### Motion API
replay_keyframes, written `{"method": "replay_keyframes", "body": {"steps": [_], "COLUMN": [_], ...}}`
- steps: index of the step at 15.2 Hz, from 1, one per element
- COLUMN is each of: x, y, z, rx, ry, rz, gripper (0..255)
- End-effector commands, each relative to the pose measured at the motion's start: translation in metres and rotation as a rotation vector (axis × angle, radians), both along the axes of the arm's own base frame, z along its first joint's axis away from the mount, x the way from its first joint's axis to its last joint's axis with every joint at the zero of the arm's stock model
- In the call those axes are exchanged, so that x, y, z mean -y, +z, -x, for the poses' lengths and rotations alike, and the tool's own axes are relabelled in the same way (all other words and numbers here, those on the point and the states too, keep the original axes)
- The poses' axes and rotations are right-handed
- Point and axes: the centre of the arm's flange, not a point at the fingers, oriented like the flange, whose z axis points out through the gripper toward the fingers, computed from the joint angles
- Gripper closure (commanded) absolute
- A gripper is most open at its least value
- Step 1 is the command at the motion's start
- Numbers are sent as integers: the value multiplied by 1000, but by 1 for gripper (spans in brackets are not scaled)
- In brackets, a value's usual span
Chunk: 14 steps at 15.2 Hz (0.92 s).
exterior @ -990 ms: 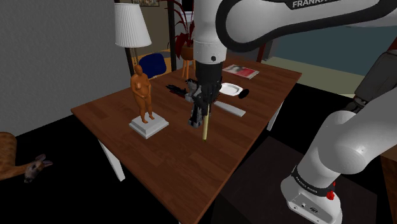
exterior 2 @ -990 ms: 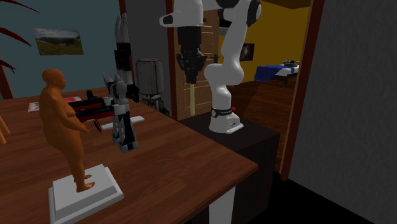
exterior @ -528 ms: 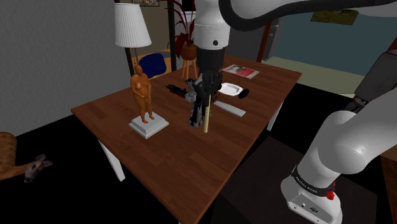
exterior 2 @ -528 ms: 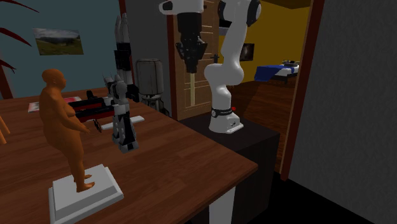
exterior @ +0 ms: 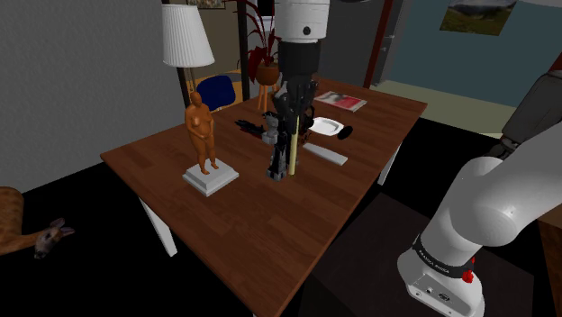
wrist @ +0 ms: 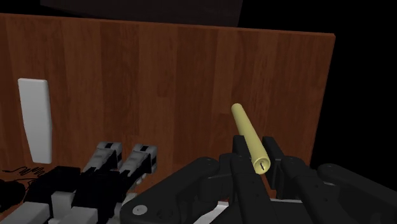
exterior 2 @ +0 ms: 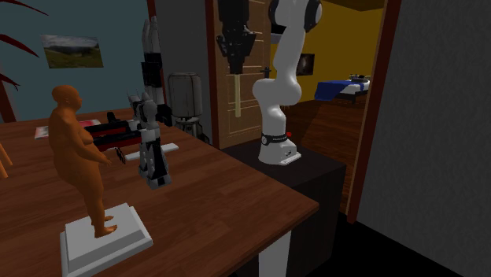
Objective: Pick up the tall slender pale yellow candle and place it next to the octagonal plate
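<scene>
The claw (exterior: 290, 106) is clamped narrowly on the top end of the candle (exterior: 292, 155) — the pale yellow stick hangs upright between the fingers, its lower end clear of the wooden surface (exterior: 243, 216). A grey-and-black figure (exterior 2: 152, 153) stands near it, and the white plate (exterior: 326, 126) lies beyond — toward the shoulder view's right.
</scene>
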Motion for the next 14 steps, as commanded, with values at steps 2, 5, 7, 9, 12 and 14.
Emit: {"method": "replay_keyframes", "body": {"steps": [2,5,7,9,12,14], "x": [24,60,84,107,143,167], "y": [6,6,6,6,6,7], "z": [-10,-27,-39,-50,-67,-79], "rx": [-1,-1,-1,-1,-1,-1], "ry": [0,0,0,0,0,0], "rz": [0,0,0,0,0,0], "gripper": [255,255,255,255,255,255]}}
